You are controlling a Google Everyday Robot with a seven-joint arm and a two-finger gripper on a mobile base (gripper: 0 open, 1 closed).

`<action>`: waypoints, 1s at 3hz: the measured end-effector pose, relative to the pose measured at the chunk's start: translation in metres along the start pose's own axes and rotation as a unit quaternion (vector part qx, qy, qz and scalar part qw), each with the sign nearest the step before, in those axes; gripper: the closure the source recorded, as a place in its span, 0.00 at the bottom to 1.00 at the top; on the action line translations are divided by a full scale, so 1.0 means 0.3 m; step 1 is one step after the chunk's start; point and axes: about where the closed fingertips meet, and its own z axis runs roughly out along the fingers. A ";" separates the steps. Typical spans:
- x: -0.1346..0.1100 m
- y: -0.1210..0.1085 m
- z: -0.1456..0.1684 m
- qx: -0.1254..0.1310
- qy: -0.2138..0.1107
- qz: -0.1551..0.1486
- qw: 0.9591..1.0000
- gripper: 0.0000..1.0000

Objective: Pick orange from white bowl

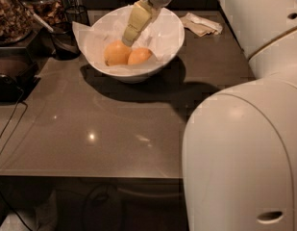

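Gripper [128, 42] low over fruit in bowl

Nearest, on the right, the robot's bulky white arm [239, 162] fills the corner. Beyond it lies the grey table [90, 129]. On its far half sits the white bowl [133, 75], lined with crinkled paper [85, 35]. Two fruits lie touching inside: the orange [140, 56] on the right and a paler fruit [116, 53] on the left. The gripper slants down into the bowl, its tip just above the gap between them, gripping nothing. Whether it is spread or closed cannot be told. Farther right lies a crumpled napkin [202, 24]. At far left stands a jar [8, 13].
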 end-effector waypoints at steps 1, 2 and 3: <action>0.041 -0.025 0.051 -0.001 0.018 0.029 0.999 0.28; 0.069 -0.032 0.093 -0.002 0.034 0.047 0.998 0.26; 0.078 -0.033 0.129 -0.002 0.051 0.055 0.997 0.27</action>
